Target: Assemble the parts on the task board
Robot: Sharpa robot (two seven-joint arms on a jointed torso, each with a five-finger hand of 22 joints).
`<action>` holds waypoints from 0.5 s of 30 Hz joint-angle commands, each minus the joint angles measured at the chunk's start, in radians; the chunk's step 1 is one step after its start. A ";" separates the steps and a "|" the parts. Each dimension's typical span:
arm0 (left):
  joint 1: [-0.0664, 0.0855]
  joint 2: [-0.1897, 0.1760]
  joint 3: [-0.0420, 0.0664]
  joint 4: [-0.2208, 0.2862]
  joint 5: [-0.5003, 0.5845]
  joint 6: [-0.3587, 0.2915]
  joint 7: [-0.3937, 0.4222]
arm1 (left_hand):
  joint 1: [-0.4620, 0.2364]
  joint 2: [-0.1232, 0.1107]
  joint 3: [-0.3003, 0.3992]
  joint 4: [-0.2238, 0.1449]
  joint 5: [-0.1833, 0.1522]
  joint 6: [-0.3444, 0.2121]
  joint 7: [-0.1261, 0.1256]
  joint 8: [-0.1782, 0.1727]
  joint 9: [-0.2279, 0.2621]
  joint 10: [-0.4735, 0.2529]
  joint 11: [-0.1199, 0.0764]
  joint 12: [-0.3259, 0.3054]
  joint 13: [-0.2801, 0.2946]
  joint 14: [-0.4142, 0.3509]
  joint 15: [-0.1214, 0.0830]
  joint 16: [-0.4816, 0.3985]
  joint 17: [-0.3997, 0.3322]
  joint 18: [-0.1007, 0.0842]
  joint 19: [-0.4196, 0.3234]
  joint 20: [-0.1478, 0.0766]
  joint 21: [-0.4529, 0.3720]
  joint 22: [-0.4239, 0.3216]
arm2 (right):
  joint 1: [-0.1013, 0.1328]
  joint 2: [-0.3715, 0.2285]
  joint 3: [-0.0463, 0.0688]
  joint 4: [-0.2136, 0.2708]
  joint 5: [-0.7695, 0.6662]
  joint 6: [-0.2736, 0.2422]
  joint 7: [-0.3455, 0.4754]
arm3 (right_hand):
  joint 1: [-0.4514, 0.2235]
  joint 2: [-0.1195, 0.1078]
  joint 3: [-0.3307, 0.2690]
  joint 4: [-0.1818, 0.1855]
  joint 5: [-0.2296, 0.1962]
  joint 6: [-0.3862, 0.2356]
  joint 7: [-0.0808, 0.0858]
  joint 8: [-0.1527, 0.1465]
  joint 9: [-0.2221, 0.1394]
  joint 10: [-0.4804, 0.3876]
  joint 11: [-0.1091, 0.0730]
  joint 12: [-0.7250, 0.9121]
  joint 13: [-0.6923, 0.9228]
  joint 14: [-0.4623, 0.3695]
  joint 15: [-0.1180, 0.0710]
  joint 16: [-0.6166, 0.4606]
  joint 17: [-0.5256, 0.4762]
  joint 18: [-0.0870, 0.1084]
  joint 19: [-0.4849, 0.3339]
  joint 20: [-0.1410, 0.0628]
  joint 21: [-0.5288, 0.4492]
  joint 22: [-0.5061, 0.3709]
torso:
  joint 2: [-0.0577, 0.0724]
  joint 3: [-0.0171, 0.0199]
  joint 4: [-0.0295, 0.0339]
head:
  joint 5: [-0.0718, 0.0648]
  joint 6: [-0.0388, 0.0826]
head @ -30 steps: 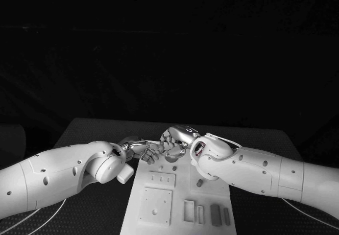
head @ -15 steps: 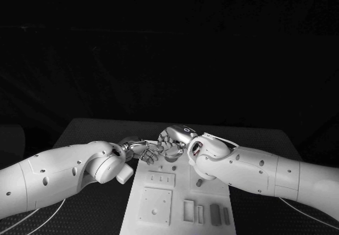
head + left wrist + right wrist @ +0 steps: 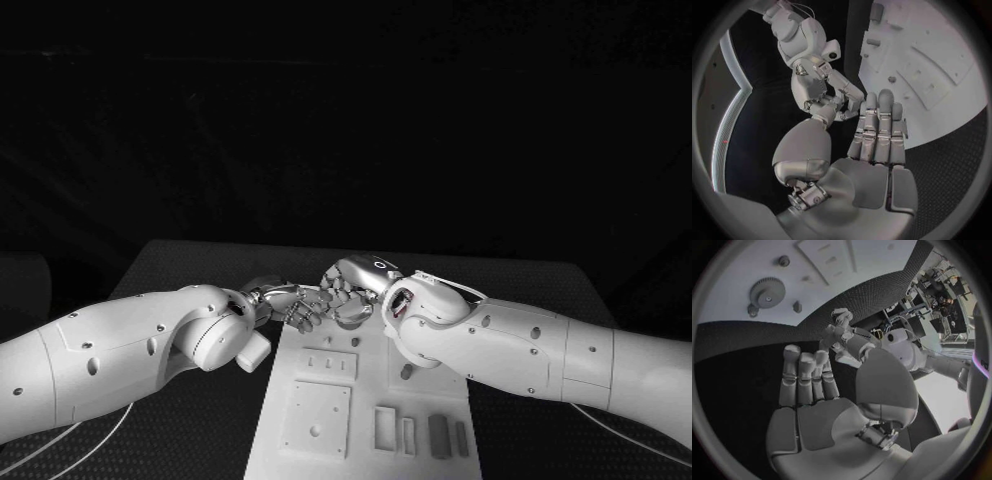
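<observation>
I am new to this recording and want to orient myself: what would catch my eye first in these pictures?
First, the two silver hands meeting over the far end of the white task board: the left hand and right hand sit close together, fingers extended, neither visibly holding a part. Next, a gear standing on the board, seen in the right wrist view.

There was one white task board (image 3: 361,400). Two hands were there, a left hand (image 3: 289,305) and a right hand (image 3: 351,290).
</observation>
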 commanded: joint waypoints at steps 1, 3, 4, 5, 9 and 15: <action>0.002 0.003 0.001 0.001 0.008 0.017 -0.003 | -0.006 0.001 0.000 0.007 0.007 0.002 0.003 -0.001 -0.001 0.005 0.000 -0.003 0.001 -0.008 -0.001 0.006 -0.002 0.009 -0.007 -0.003 0.005 0.014 | -0.001 0.001 0.000 0.005 -0.006 0.003 0.010 | 0.000 -0.002 0.000 0.007 0.007 0.011 0.004 0.002 0.025 0.005 0.001 0.004 0.001 0.001 -0.007 0.002 0.001 0.015 0.005 -0.002 0.006 0.017 | 0.000 -0.0001 0.0002 | 0.000 -0.001; 0.002 0.004 0.001 0.000 0.002 0.017 -0.009 | -0.006 0.001 0.000 0.007 0.007 0.002 0.003 -0.001 -0.001 0.005 0.000 -0.003 0.001 -0.008 -0.001 0.006 -0.002 0.009 -0.007 -0.003 0.005 0.014 | -0.001 0.001 0.000 0.006 -0.006 0.003 0.010 | 0.000 -0.002 0.000 0.007 0.007 0.011 0.004 0.002 0.025 0.005 0.001 0.004 0.001 0.001 -0.007 0.002 0.001 0.015 0.005 -0.002 0.006 0.017 | 0.000 -0.0003 0.0004 | -0.001 -0.001; 0.002 0.004 0.001 0.000 -0.001 0.017 -0.012 | -0.006 0.001 0.000 0.007 0.007 0.002 0.003 -0.001 -0.001 0.005 0.000 -0.003 0.001 -0.008 -0.001 0.006 -0.002 0.009 -0.007 -0.003 0.005 0.014 | -0.001 0.000 0.000 0.007 -0.006 0.003 0.010 | 0.000 -0.002 0.000 0.007 0.007 0.011 0.004 0.002 0.025 0.005 0.001 0.004 0.001 0.001 -0.007 0.002 0.001 0.015 0.005 -0.002 0.006 0.017 | 0.000 -0.0003 0.0004 | -0.001 -0.001; 0.002 0.005 0.001 -0.001 -0.010 0.017 -0.017 | -0.006 0.001 0.000 0.007 0.007 0.002 0.003 -0.001 -0.001 0.005 0.000 -0.003 0.001 -0.008 -0.001 0.006 -0.002 0.009 -0.007 -0.003 0.005 0.014 | -0.001 -0.001 0.000 0.007 -0.006 0.004 0.010 | 0.000 -0.002 0.000 0.007 0.007 0.011 0.004 0.002 0.025 0.005 0.001 0.004 0.001 0.001 -0.007 0.002 0.001 0.015 0.005 -0.002 0.006 0.017 | 0.000 -0.0001 0.0004 | -0.001 -0.001; 0.002 0.005 0.001 -0.001 -0.018 0.023 -0.020 | 0.004 0.002 0.005 0.003 0.015 0.013 -0.001 0.003 0.002 0.013 -0.004 0.002 0.006 -0.004 -0.003 0.010 0.000 0.010 -0.006 -0.004 0.006 0.015 | -0.001 0.000 0.000 0.005 -0.006 0.004 0.010 | 0.000 -0.002 0.000 0.007 0.008 0.011 0.004 0.002 0.025 0.005 0.001 0.004 0.001 0.002 -0.007 0.003 0.001 0.015 0.005 -0.002 0.006 0.017 | 0.000 -0.0005 0.0004 | 0.001 -0.003; 0.002 0.006 0.001 0.001 -0.020 0.030 -0.021 | 0.019 0.000 0.009 -0.010 0.021 0.021 -0.004 0.004 0.003 0.018 -0.007 0.004 0.012 -0.001 -0.005 0.016 0.002 0.009 -0.005 -0.006 0.008 0.016 | -0.001 0.004 0.000 0.004 -0.005 0.006 0.011 | 0.000 -0.002 0.000 0.007 0.008 0.011 0.004 0.002 0.025 0.005 0.001 0.004 0.001 0.002 -0.007 0.003 0.001 0.015 0.006 -0.002 0.006 0.017 | 0.000 -0.0010 0.0002 | -0.002 -0.003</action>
